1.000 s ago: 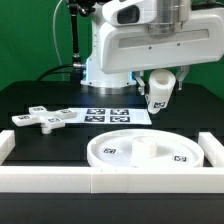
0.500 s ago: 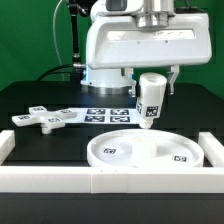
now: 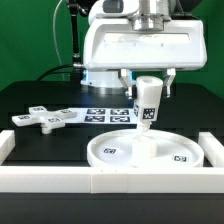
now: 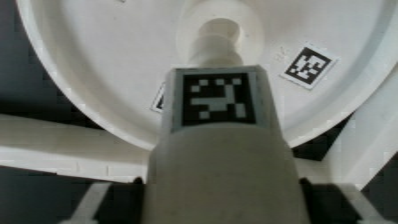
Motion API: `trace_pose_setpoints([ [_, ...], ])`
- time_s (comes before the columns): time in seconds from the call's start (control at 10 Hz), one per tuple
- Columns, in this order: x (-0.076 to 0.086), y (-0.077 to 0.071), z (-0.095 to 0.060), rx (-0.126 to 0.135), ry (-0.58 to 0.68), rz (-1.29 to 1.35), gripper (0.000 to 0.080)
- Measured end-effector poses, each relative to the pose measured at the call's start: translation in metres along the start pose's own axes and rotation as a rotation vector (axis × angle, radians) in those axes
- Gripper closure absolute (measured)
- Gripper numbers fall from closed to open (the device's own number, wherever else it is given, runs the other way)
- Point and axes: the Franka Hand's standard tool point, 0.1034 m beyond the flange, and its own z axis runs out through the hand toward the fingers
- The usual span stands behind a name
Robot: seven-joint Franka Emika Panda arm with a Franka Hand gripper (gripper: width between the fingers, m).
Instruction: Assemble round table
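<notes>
The wide rimmed round disc point(image 3: 112, 152) lies flat near the front rail. My gripper point(image 3: 148, 84) is shut on the short cylindrical post point(image 3: 147, 106) and holds it somewhat tilted, tag outward, with its lower end over the disc's middle. I cannot tell whether the post touches the disc. In the wrist view the post point(image 4: 221, 140) fills the centre between the dark fingers point(image 4: 103, 198), pointing at the disc point(image 4: 116, 60). The cross-shaped piece point(image 3: 45, 118) lies flat on the table at the exterior view's left.
The marker board point(image 3: 105, 115) lies flat behind the disc. A long white border rail point(image 3: 110, 182) runs along the front, with side pieces at both ends. The robot base point(image 3: 100, 72) stands at the back.
The post has gone from tilted to less tilted. The gripper has carried it toward the exterior view's left, over the disc's middle.
</notes>
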Motion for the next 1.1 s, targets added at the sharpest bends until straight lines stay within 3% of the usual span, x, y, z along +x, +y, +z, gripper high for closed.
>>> trace_pose_setpoints([
  [0.3, -0.007, -0.009, 0.012, 0.008, -0.015, -0.006, 0.0390],
  [1.1, -0.012, -0.006, 0.026, -0.011, 0.032, -0.019, 0.0390],
])
